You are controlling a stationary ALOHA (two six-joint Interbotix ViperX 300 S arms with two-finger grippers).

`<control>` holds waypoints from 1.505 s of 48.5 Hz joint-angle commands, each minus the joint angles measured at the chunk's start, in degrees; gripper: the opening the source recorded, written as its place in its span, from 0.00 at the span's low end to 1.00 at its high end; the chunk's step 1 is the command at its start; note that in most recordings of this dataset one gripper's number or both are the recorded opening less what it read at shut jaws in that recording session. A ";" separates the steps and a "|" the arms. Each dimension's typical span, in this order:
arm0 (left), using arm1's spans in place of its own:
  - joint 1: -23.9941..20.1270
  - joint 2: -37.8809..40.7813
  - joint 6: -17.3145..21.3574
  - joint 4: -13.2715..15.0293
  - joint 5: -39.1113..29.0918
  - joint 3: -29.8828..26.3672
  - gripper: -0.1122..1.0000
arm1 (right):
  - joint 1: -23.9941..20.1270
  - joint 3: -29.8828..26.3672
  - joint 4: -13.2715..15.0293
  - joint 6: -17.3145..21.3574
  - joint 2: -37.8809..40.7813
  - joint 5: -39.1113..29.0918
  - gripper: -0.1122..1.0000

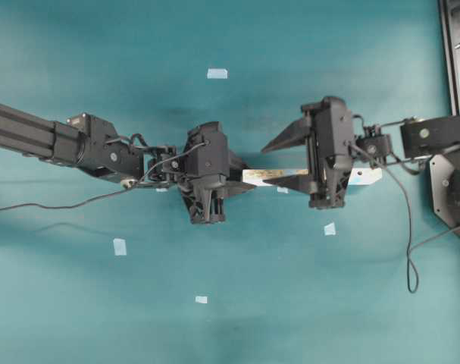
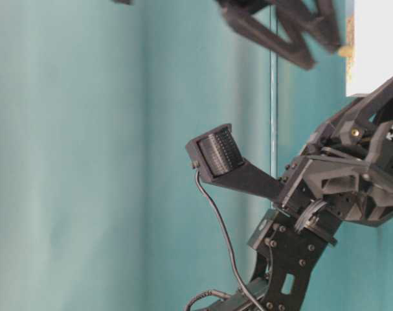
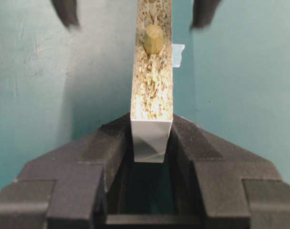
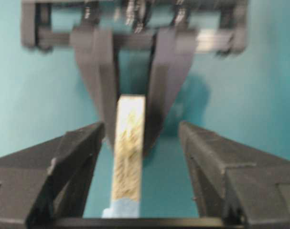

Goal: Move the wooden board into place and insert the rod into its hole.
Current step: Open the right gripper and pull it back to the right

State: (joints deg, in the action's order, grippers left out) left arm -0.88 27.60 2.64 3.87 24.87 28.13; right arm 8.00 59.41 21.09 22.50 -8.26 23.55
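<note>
While my left gripper (image 3: 152,143) clamps one end of the wooden board (image 3: 152,90), holding it on edge above the teal table (image 1: 290,303), the rod (image 3: 154,39) stands seated in the board's rough upper edge, hiding the hole. My right gripper (image 4: 142,143) straddles the board's other end with its fingers (image 4: 82,157) spread wide, touching neither face

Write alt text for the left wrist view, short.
The left hand clamps the end of the wooden board, held on edge and running away from the camera over a teal table. The rod stands seated in the board's rough upper edge. The right hand's two blurred fingertips flank the board at the top, clear of it.
</note>
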 commanded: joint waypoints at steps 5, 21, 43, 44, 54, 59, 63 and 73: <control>0.88 -0.44 0.09 -0.09 -1.32 0.97 0.30 | -0.09 -0.88 0.09 0.18 -7.56 -3.96 0.75; 0.88 -0.44 0.09 -0.09 -1.32 1.05 0.30 | -0.09 1.58 0.09 0.79 -13.54 -6.94 0.75; 0.88 -1.14 0.09 -0.09 -2.90 1.23 0.65 | -0.26 3.25 0.09 0.88 -13.62 -6.94 0.75; 0.88 -1.23 0.09 -0.09 -2.99 1.23 0.65 | -0.26 3.43 0.09 0.88 -13.62 -6.94 0.75; 0.88 -4.31 0.09 -0.09 -4.92 2.46 0.76 | -0.26 4.48 0.09 0.88 -13.62 -6.94 0.75; 0.88 -6.50 0.09 -0.09 -5.89 4.31 0.76 | -0.26 4.92 0.09 0.88 -13.89 -6.94 0.75; 0.88 -8.09 0.00 -0.09 -5.98 5.89 0.76 | -0.35 5.45 0.09 0.97 -14.15 -6.94 0.75; 0.79 -11.07 0.09 -0.09 -5.98 9.14 0.77 | -0.44 7.21 0.09 0.97 -15.73 -6.94 0.75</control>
State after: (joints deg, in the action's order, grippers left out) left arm -0.26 19.07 2.64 3.87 18.72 36.91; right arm 7.73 66.53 21.18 23.38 -23.03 16.35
